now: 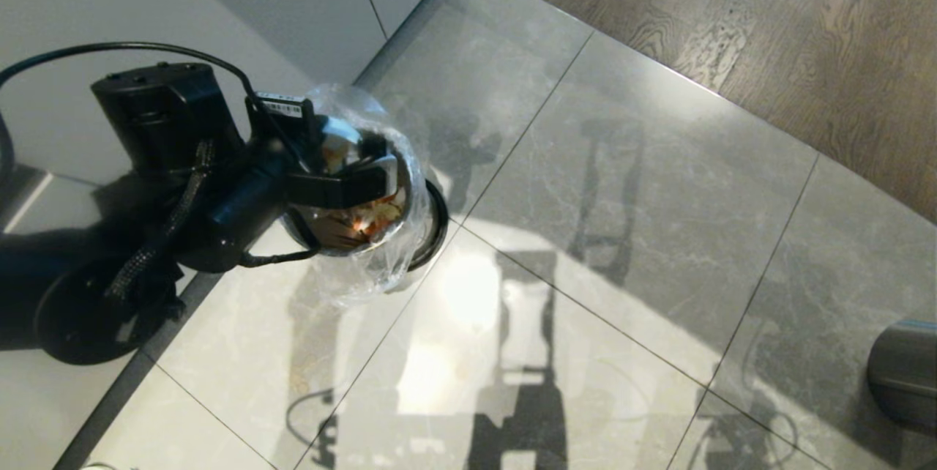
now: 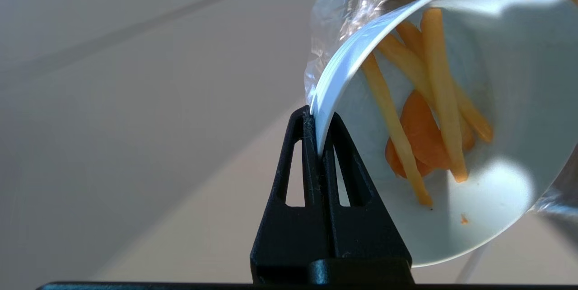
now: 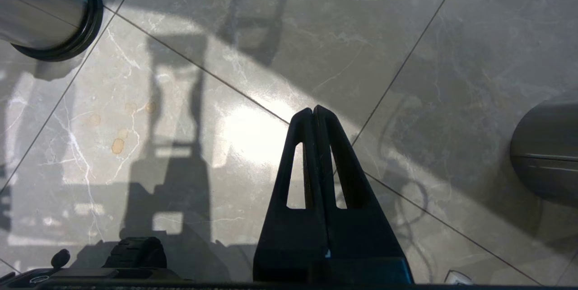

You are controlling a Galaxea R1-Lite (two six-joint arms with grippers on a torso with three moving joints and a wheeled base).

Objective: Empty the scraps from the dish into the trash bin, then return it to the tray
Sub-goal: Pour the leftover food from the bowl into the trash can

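Tipping step: the left gripper (image 2: 321,145), clamped on the dish (image 2: 510,114) rim, holds it tilted over the bin (image 1: 421,184) at ten o'clock, scraps (image 2: 433,100) clinging inside, needing more tilt; right gripper (image 3: 316,114) together, idle.

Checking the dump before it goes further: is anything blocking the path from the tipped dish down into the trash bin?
Nothing visible does. The left gripper pinches the dish by its rim, tilted over the open, bag-lined trash bin; the scraps are still in the dish.
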